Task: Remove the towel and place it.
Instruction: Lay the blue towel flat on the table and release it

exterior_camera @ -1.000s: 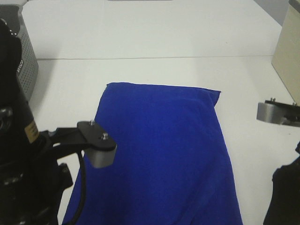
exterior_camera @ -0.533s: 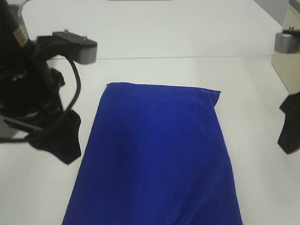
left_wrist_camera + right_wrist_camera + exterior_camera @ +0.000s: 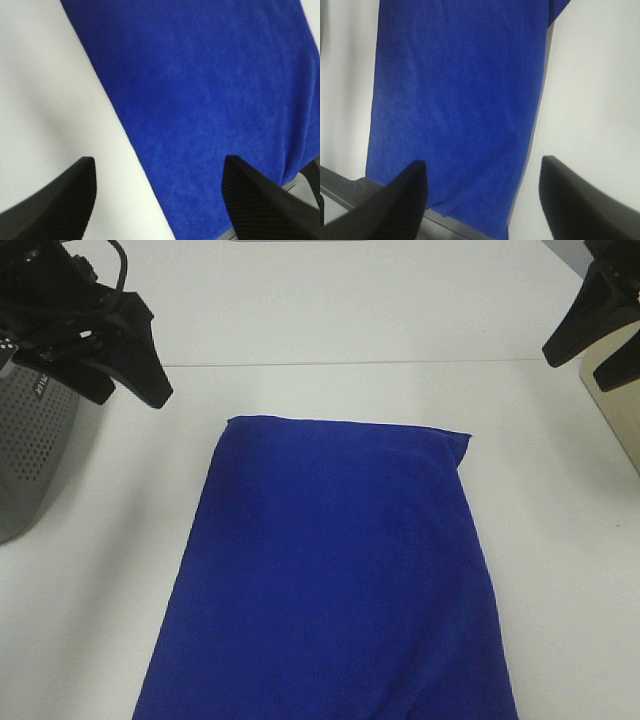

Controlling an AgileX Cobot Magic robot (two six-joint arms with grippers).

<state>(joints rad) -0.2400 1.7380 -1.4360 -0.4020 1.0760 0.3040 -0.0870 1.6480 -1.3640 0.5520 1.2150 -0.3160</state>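
Observation:
The deep blue towel (image 3: 335, 570) lies folded flat on the white table, running from the middle to the front edge. It also shows in the left wrist view (image 3: 200, 100) and the right wrist view (image 3: 460, 100). My left gripper (image 3: 115, 365) is raised at the far left, apart from the towel, open and empty; its fingertips (image 3: 55, 200) frame the towel's edge. My right gripper (image 3: 590, 335) is raised at the far right, open and empty, with its fingers (image 3: 575, 200) spread wide. No white label shows.
A grey perforated basket (image 3: 30, 450) stands at the left edge of the table. A beige box (image 3: 620, 380) stands at the right edge. A seam in the white table (image 3: 350, 363) runs across behind the towel.
Both arms have risen and drawn back from low near the front to high at the far left and far right. The grey basket has come back into view. The towel has not moved.

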